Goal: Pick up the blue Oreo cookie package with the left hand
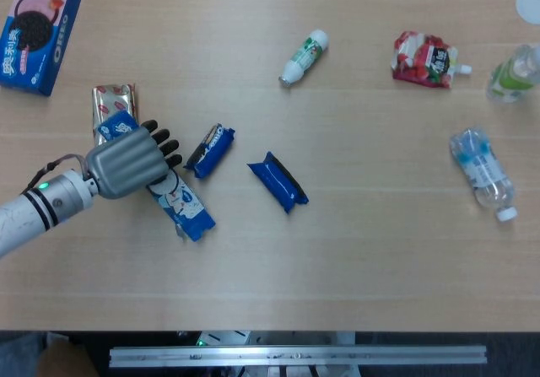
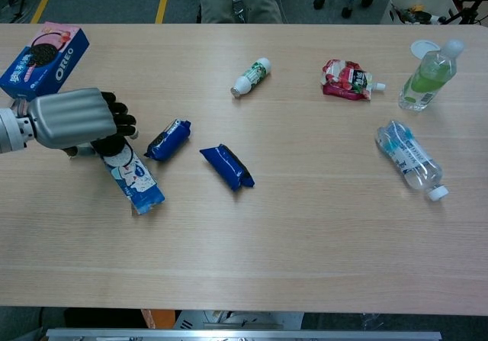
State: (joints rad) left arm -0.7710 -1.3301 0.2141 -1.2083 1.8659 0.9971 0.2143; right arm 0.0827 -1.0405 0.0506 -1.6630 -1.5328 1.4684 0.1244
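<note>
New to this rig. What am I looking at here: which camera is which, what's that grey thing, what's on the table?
Both pictures come from the robot's own cameras: the head view looks straight down, the chest view looks across the table. The grey thing is its left hand, letting go of a long blue Oreo cookie package. The right hand is out of view. Also lying there: an Oreo box, a gold snack pack, two small blue packets, a small white bottle, a red pouch, a clear bottle and a green bottle.

Blue Oreo pkg (image 1: 173, 198) (image 2: 131, 173): long, slim, white graphics; lying diagonally on desk (image 1: 354, 250), upper portion sitting under left hand (image 1: 126, 164).
</note>
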